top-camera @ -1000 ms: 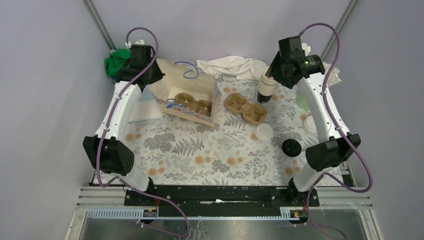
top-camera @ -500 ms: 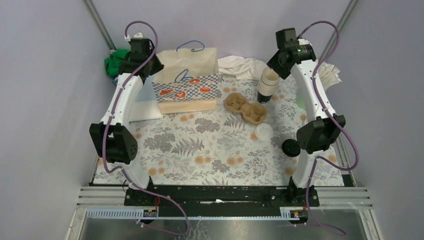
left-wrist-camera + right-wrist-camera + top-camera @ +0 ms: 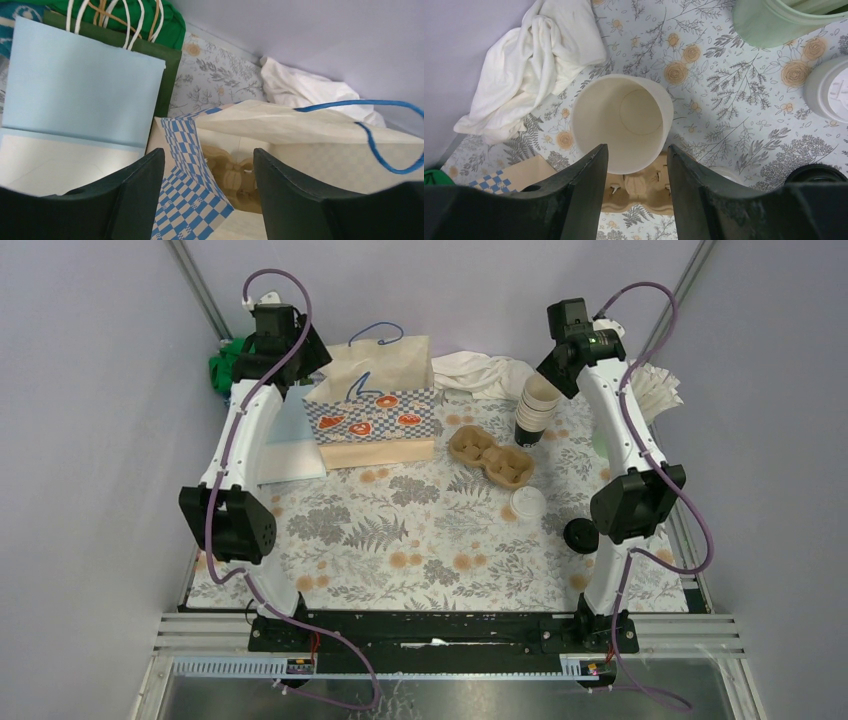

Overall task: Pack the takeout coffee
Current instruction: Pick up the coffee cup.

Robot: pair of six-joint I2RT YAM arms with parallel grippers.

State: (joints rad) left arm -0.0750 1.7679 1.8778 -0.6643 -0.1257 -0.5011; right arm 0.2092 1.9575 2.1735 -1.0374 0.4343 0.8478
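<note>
At the back of the table, right of centre, the stack of paper cups (image 3: 535, 412) stands upright just beside the cardboard carrier (image 3: 490, 456). I have the right gripper (image 3: 636, 150) over the top cup, jaws partway apart, flanking its near rim. I cannot tell whether they pinch it. Above the checkered bag (image 3: 187, 145), the left gripper (image 3: 207, 159) gapes wide, holding nothing.

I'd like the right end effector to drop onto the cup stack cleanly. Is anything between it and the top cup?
Nothing visible does. The right end effector hangs open above the stack of paper cups; the top cup faces it, mouth empty. The white cloth and cardboard cup carrier lie beside the stack.
</note>
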